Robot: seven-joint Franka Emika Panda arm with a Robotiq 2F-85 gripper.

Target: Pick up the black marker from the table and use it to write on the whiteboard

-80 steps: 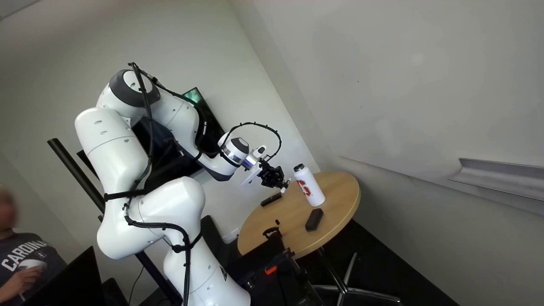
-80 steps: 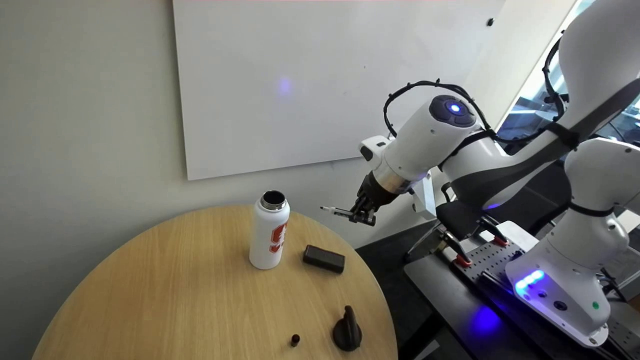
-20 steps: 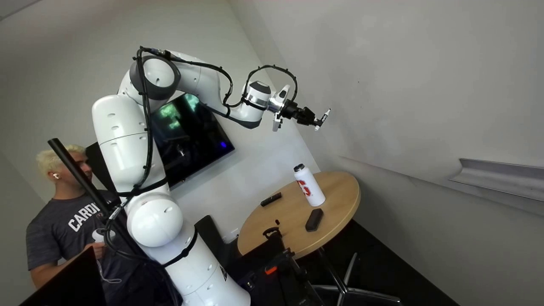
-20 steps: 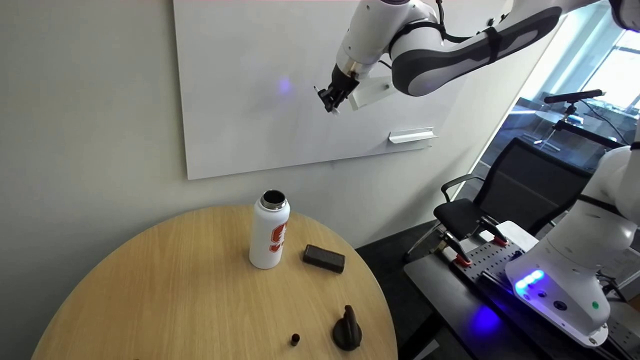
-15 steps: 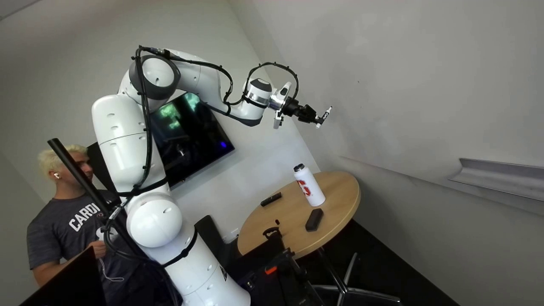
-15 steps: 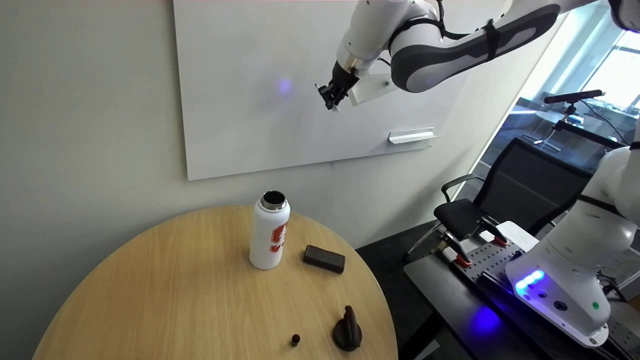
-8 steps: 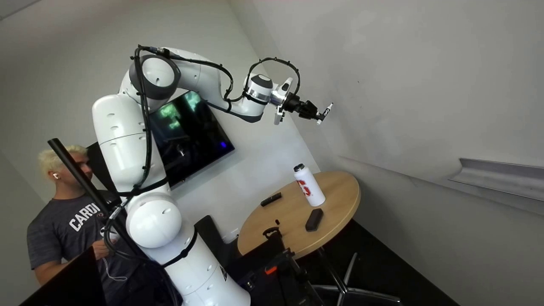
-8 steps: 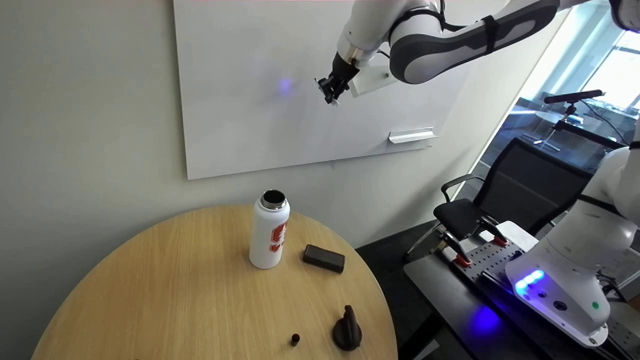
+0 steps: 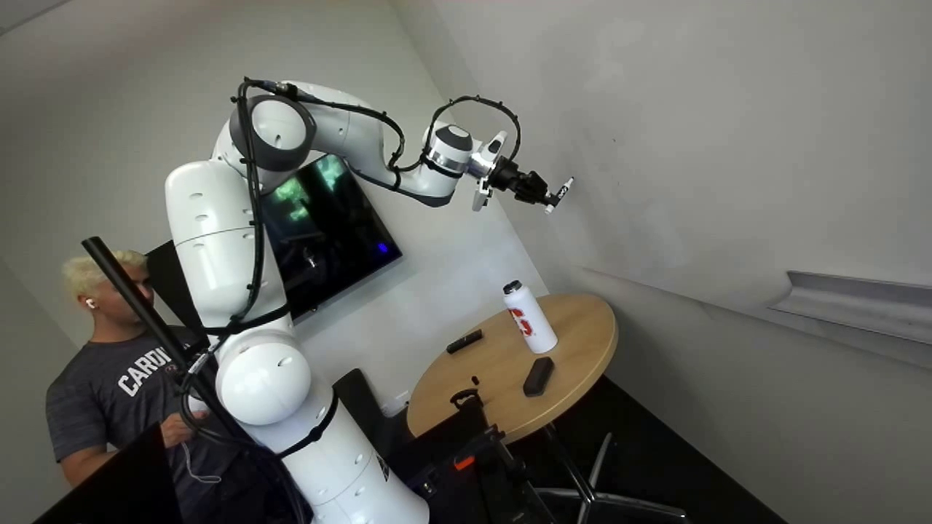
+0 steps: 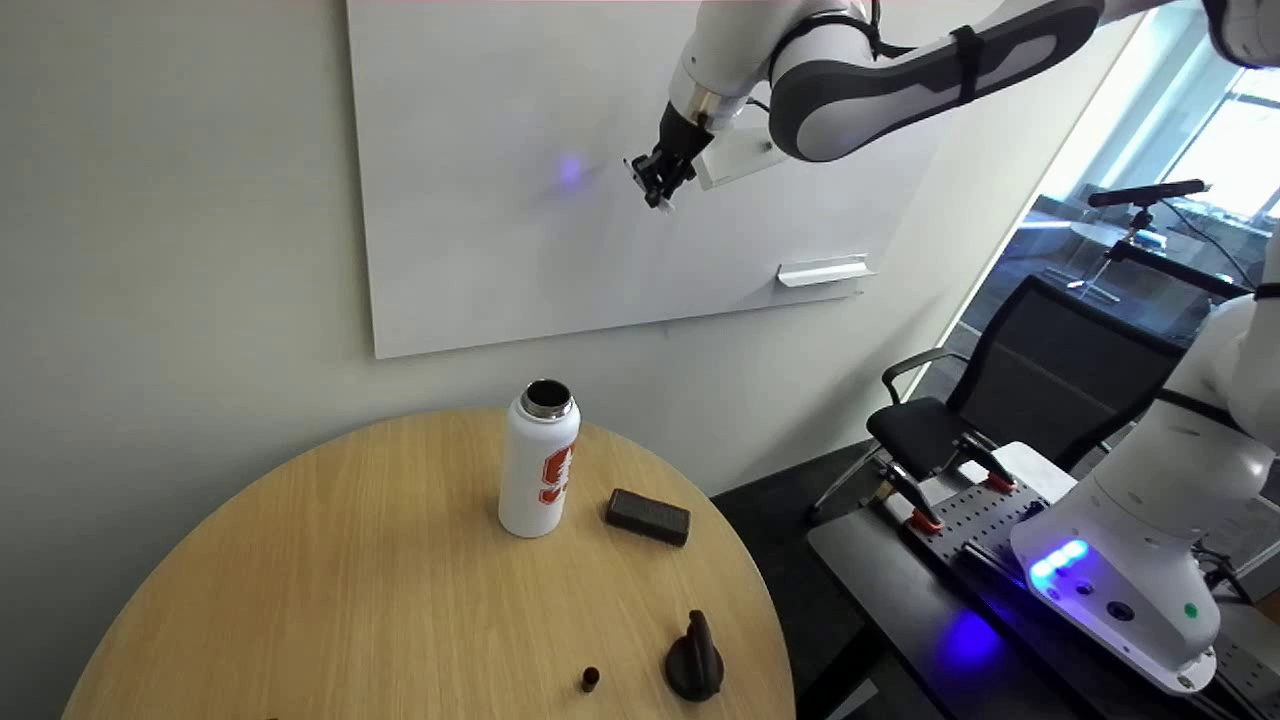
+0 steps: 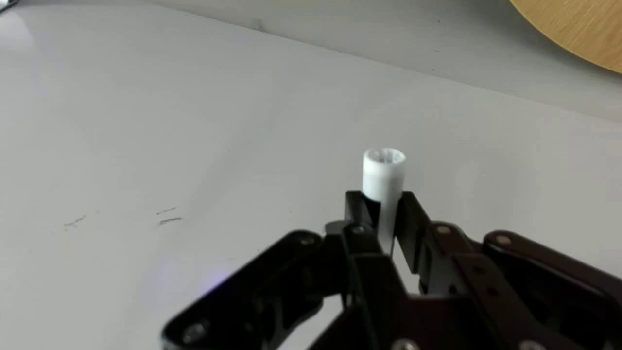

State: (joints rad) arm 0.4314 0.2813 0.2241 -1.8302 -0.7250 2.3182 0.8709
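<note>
A black marker point(image 9: 563, 193) is clasped between the fingers point(image 11: 411, 221) of a white robot arm point(image 9: 218, 236), held up in the air before a broad whiteboard point(image 10: 500, 260). In an exterior view the marker lies crosswise to the fingers, one slim end tilted upward; whether it touches the board cannot be told. In the wrist view a hollow white end of the marker stands out past the fingers, which press on it from both sides. A few faint dark strokes point(image 11: 170, 220) show on the whiteboard there, apart from the marker, and in both exterior views a pale ledge point(image 10: 825, 272) juts from the board's lower part.

Lower down, a round wooden worktop point(image 10: 350, 560) carries a white bottle point(image 10: 533, 480) marked in red, upright and uncapped. Near the bottle lies a dark block point(image 10: 648, 517); a small dark stub point(image 10: 590, 680) and a black looped lid point(image 10: 691, 670) rest near each other, and in an exterior view a dark elongated object point(image 9: 464, 341) lies there too. A black cable point(image 9: 477, 98) loops over the arm's wrist. Behind the arm a dark screen point(image 9: 331, 233) hangs on the wall point(image 9: 437, 269), while a blond man point(image 9: 109, 378) in a dark, lettered T-shirt point(image 9: 87, 397) appears partly hidden by a black pole point(image 9: 137, 306). A black mesh-backed chair point(image 10: 1060, 370) stands farther off, near the arm's blue-lit base point(image 10: 1120, 570).
</note>
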